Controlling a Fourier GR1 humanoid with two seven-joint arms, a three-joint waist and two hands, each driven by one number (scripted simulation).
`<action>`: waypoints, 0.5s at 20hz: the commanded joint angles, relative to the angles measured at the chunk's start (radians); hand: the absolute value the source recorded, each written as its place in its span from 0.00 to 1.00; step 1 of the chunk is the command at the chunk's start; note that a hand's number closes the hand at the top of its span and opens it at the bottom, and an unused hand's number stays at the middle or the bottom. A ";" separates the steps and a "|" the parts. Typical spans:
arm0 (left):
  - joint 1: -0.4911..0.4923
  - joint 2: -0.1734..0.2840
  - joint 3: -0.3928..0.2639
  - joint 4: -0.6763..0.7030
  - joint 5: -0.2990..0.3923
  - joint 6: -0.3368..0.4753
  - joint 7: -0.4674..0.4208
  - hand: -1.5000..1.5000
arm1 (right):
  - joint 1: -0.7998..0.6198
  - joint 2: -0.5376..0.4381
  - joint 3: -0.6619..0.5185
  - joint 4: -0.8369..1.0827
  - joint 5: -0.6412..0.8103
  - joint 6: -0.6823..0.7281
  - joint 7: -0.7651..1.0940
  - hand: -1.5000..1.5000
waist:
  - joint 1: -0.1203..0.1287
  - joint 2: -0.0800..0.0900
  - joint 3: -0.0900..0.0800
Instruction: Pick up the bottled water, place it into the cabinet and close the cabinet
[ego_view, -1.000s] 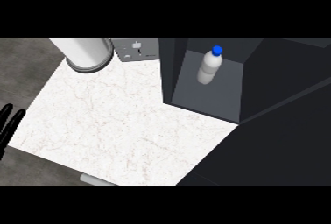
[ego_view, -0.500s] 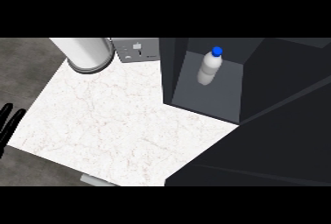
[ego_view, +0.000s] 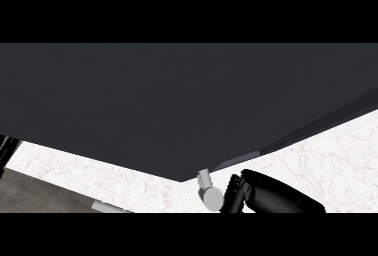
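Dark cabinet door (ego_view: 170, 105) fills frame, hiding the bottle. My right hand (ego_view: 277, 197), lower right by handle (ego_view: 209, 192); fingers' state unreadable. Bench (ego_view: 332, 160) beneath.

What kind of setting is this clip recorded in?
Probably a kitchen: a white marbled counter, largely covered by a big dark cabinet panel with a small metal handle at its lower corner. A black hand shows beside it.

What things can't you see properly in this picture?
The bottled water: nowhere in the head view; a big dark panel fills most of it.
The cabinet inside: hidden behind that panel.
The right hand: cut off by the lower edge.
The left hand: only a sliver at the left edge.
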 joint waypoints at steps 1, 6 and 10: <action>0.010 -0.001 -0.002 0.020 0.001 -0.012 0.002 0.00 | -0.158 0.115 -0.038 0.167 0.025 -0.103 0.092 1.00 | -0.012 -0.007 0.003; 0.013 -0.005 0.015 0.035 0.004 -0.009 -0.007 0.00 | -0.373 0.204 -0.140 0.345 0.107 -0.273 0.098 1.00 | -0.036 -0.016 0.008; 0.003 -0.003 0.027 0.035 0.016 -0.003 -0.003 0.00 | -0.540 0.207 -0.217 0.497 0.116 -0.405 0.098 1.00 | -0.045 -0.015 0.011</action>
